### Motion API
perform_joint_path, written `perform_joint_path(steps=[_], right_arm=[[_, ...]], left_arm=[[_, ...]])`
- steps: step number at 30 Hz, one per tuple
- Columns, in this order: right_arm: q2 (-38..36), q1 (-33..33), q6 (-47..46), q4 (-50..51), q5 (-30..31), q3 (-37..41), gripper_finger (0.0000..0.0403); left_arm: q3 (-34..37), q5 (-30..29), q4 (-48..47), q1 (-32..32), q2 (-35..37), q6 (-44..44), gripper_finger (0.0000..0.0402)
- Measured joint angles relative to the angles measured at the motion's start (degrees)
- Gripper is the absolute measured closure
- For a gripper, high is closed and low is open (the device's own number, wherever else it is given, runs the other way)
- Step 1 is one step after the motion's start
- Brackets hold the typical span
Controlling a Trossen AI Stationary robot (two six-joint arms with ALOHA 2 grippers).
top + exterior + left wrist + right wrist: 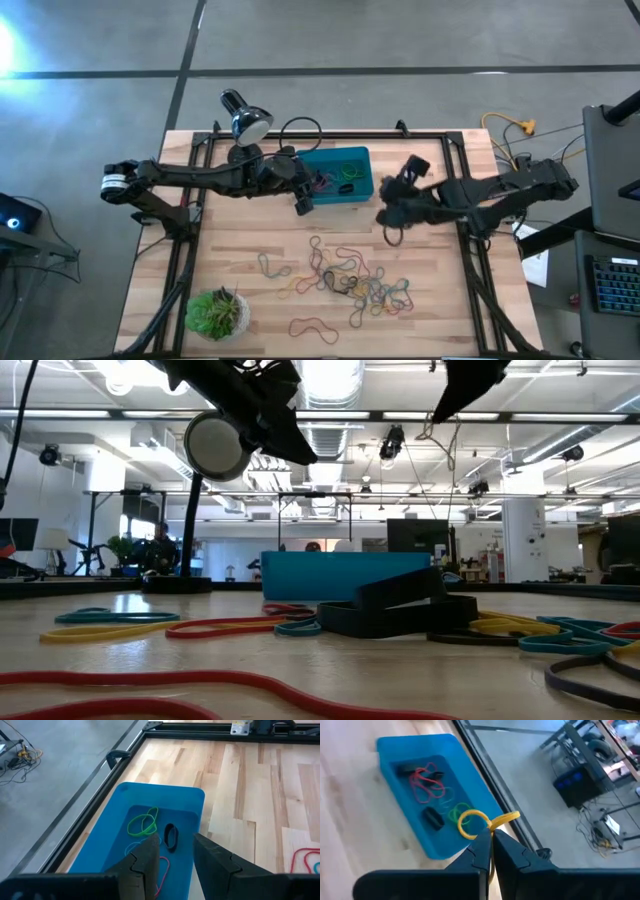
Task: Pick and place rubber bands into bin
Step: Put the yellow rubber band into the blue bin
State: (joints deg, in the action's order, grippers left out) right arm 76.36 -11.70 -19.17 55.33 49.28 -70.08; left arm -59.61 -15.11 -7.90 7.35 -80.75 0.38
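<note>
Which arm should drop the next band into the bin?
Right. The right claw is shut on a yellow rubber band close beside the bin. The left claw hangs open and empty over the bin.

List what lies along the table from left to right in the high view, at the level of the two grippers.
left gripper → bin → right gripper, pinching a yellow rubber band
</note>
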Motion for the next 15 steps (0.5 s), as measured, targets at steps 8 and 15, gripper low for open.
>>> perform_joint_path(steps=[8,15], right_arm=[[0.04,12.6,14.23,-21.05,-13.08,4.94,0.0395],[0.17,24.82,15.8,-34.14,-27.28,11.73,0.0395]], left_arm=[[0.0,0.01,-0.03,-0.02,0.0,0.37,0.0301],[0.0,0.0,-0.11,-0.02,0.0,0.35,0.0301]])
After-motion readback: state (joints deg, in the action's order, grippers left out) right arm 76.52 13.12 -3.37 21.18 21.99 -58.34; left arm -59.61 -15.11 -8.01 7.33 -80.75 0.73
